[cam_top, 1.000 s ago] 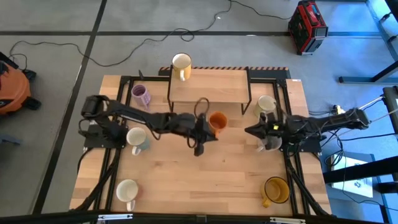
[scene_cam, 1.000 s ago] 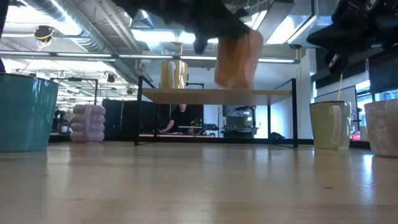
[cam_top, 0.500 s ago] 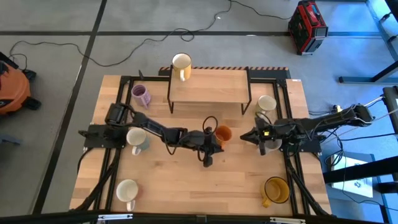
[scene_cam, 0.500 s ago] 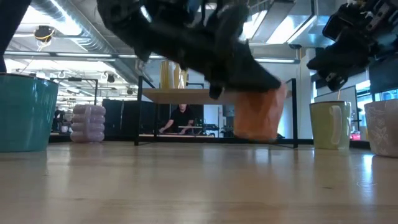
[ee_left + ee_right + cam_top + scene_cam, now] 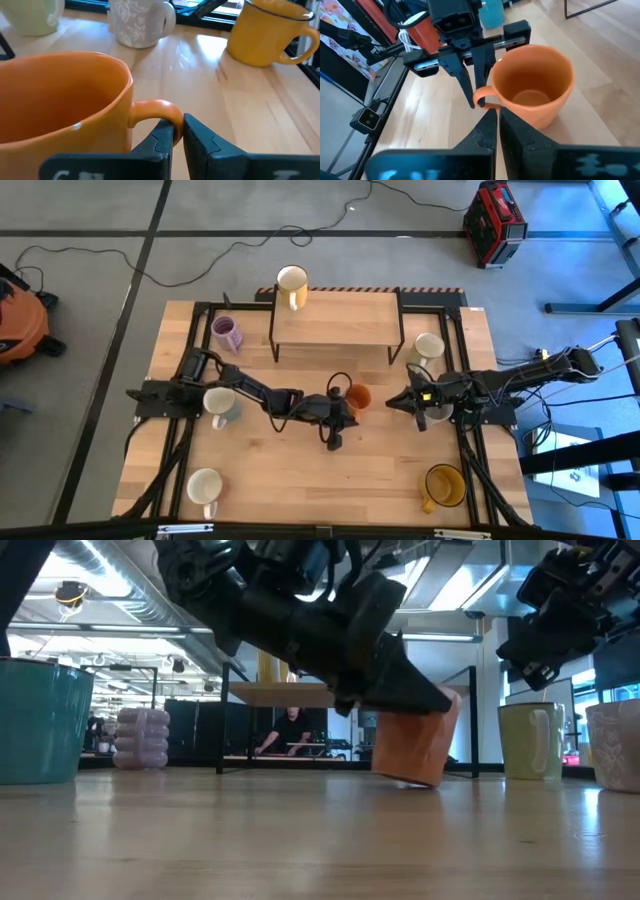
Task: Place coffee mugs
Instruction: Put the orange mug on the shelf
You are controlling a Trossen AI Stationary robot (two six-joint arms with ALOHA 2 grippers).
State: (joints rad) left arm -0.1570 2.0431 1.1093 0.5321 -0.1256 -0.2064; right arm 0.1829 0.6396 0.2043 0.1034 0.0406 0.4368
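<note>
Lowered since before, the orange mug (image 5: 415,745) tilts, base edge in plain view, handle clamped in the left gripper (image 5: 345,404).

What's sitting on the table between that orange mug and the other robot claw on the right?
Nothing: in the high view, only bare wood separates the orange mug, held by the left gripper, from the right gripper. The right wrist view agrees.

A robotics lab or workshop: grey concrete floor (image 5: 90,330) with loose cables (image 5: 200,250), exposed ceiling ducts (image 5: 110,585) and strip lights, a red toolbox (image 5: 495,222) upper right, a person (image 5: 291,730) at a distant workbench.
</note>
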